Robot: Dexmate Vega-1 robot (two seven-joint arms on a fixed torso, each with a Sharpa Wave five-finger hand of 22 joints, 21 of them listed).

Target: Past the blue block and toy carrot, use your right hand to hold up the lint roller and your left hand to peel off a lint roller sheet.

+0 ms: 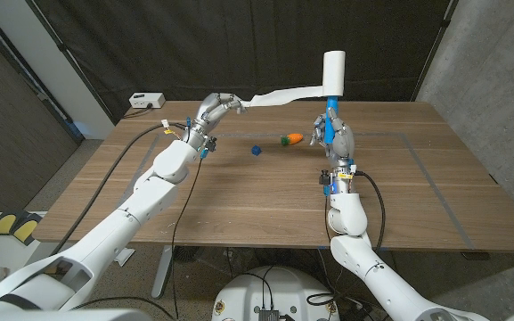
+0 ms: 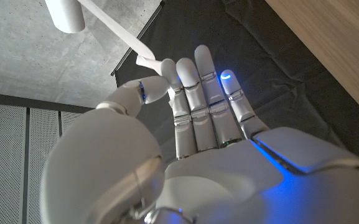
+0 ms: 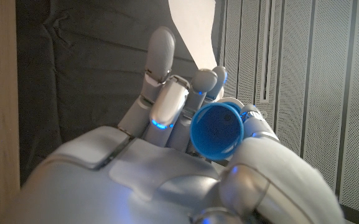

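Observation:
My right hand (image 1: 336, 138) grips the blue handle (image 3: 216, 129) of the lint roller and holds it upright above the table, its white roll (image 1: 333, 71) on top. A long white sheet (image 1: 279, 94) stretches from the roll leftwards to my left hand (image 1: 214, 111), which pinches its end (image 2: 147, 61) between thumb and fingers. The roll (image 2: 65, 14) is seen from the left wrist too. On the table below lie the small blue block (image 1: 256, 151) and the orange toy carrot (image 1: 293, 138), between the two hands.
A white box (image 1: 146, 101) sits at the table's far left corner, with cables running past my left arm. Black curtain hangs behind the wooden table (image 1: 239, 196). Grey tape lines (image 1: 435, 183) mark a rectangle on the tabletop.

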